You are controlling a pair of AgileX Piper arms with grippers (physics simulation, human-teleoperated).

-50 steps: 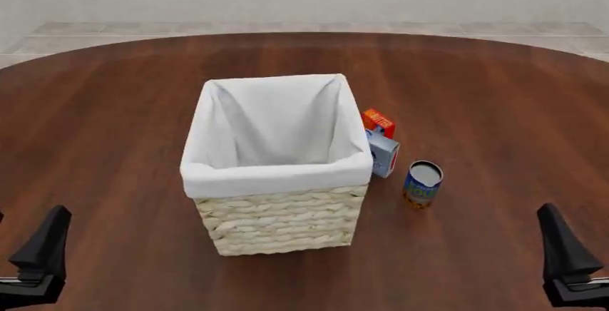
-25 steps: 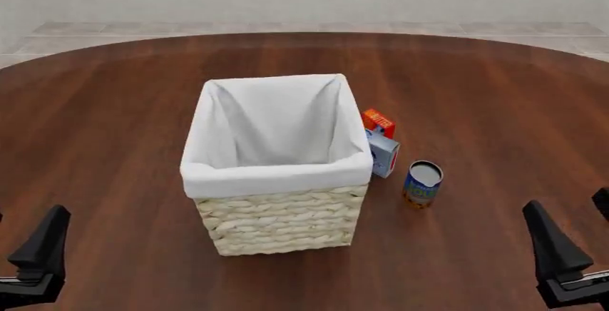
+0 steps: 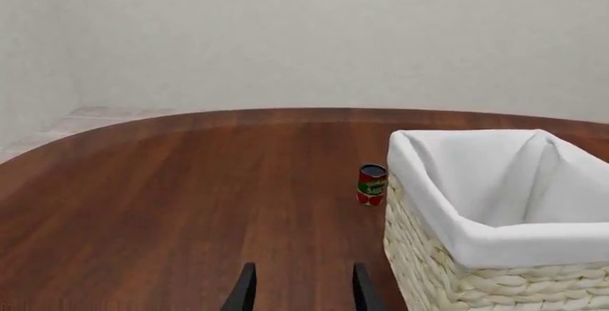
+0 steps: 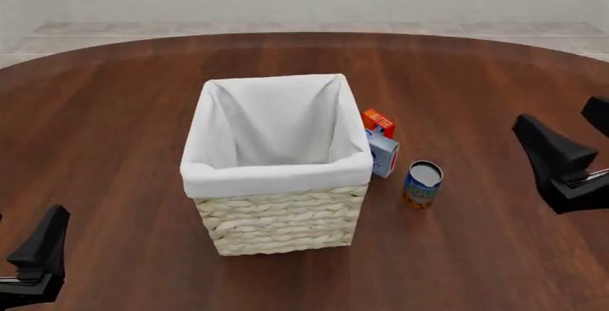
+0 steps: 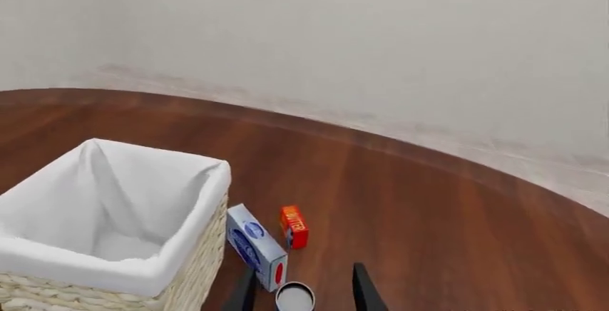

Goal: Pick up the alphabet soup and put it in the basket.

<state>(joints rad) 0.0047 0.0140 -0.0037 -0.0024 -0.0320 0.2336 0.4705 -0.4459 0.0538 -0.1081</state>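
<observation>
The alphabet soup point(image 4: 423, 182), a small blue-labelled can with a silver top, stands upright on the table just right of the basket point(image 4: 281, 222). The basket is pale wicker with a white cloth liner. My right gripper point(image 4: 555, 115) hovers open to the right of the can, apart from it. In the right wrist view the alphabet soup's top point(image 5: 295, 297) shows low between the open fingers of my right gripper point(image 5: 302, 291), with the basket point(image 5: 57, 257) beside it. My left gripper point(image 4: 31, 212) stays near the table's front left, open in its own view point(image 3: 302, 291), with the basket point(image 3: 428, 268) ahead.
An orange-red box point(image 4: 378, 121) and a white-and-blue carton point(image 4: 384, 153) stand against the basket's right side, just behind the soup; the right wrist view shows the carton point(image 5: 255, 247) and the box point(image 5: 294, 226). A red-and-green can point(image 3: 372, 183) stands beyond the basket, seen only from the left wrist.
My right gripper has risen and moved forward from the table's front right corner to a spot right of the can. The left arm, can and basket have not moved.
</observation>
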